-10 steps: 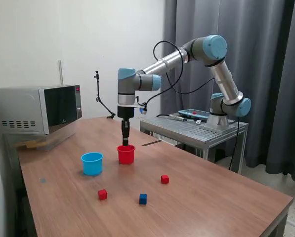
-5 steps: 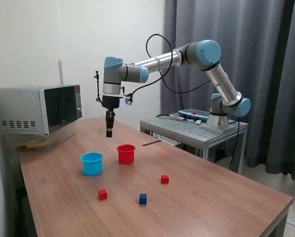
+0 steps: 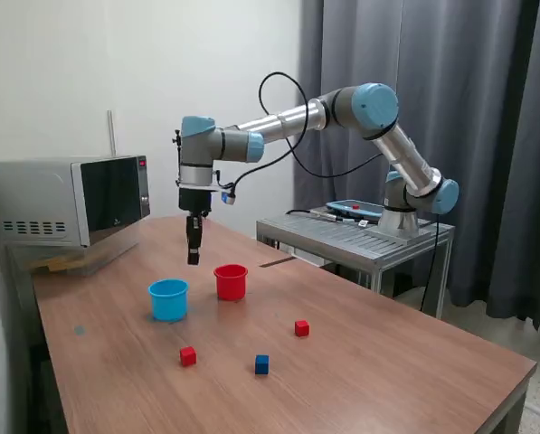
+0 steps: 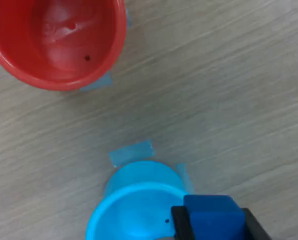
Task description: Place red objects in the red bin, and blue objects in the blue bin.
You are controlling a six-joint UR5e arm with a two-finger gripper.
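Jaws pinch a level blue cube [image 4: 212, 216] above the blue cup [image 4: 134, 212].

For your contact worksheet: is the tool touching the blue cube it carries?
Touching. The wrist view shows the tool with its dark fingers pressed against both sides of the blue cube, no gap.

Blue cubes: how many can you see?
2. One blue cube lies on the table near the front edge; the other blue cube is gripped in the hand, over the light blue cup.
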